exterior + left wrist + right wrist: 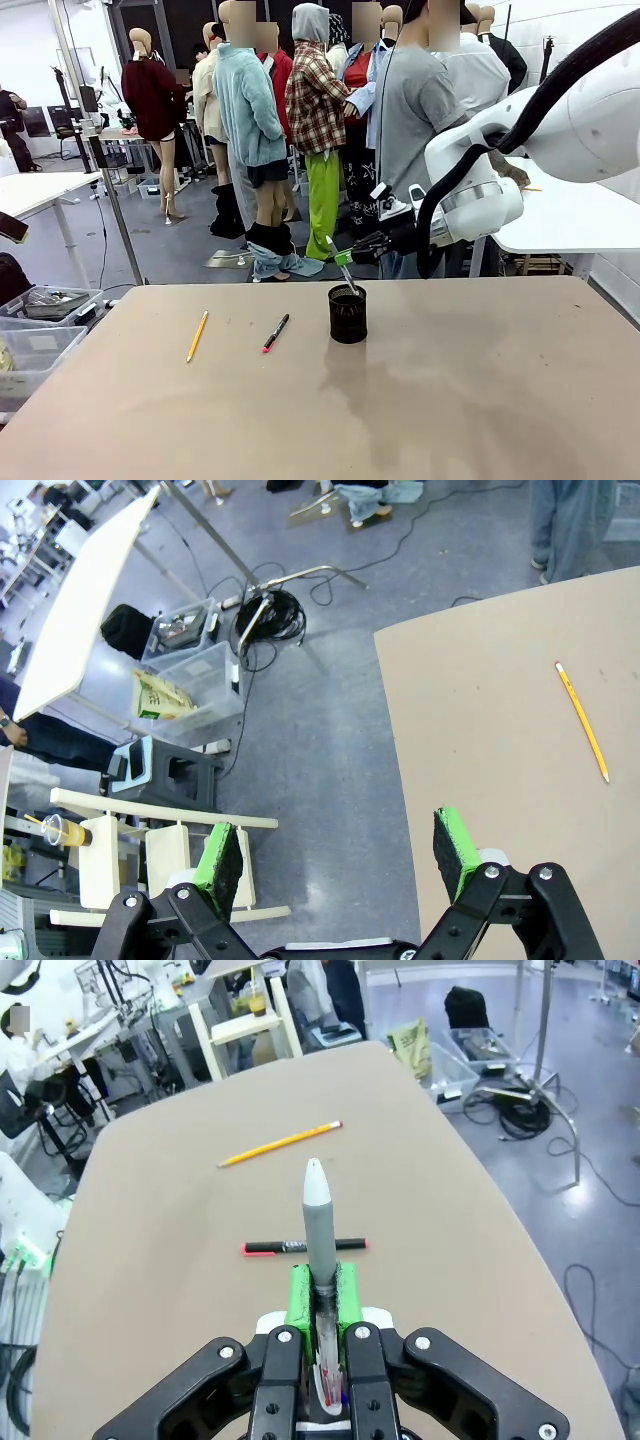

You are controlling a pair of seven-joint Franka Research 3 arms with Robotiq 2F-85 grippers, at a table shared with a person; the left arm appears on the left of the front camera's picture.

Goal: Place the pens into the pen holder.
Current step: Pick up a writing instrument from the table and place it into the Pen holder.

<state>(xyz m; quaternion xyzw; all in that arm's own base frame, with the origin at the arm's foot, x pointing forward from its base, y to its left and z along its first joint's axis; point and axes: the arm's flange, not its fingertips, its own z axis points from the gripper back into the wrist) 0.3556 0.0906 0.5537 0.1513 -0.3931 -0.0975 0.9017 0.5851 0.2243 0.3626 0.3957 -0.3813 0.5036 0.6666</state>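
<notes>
The grey pen with a pale tip (342, 264) slanted just above the pen holder (347, 313), at its 12 o'clock. It was pinched between the green pads (299, 1295) of the right gripper (352, 256), whose jaws were closed tight on the slim barrel. The holder, a small black wire-mesh cylinder, stood on the smooth tan table (450, 400). At its 9 o'clock lay the black pen with red-pink ends (275, 333), and farther that way the yellow pencil (197, 335). The left gripper (340, 855) hung beside the table's edge, jaws spread wide, holding nothing
</notes>
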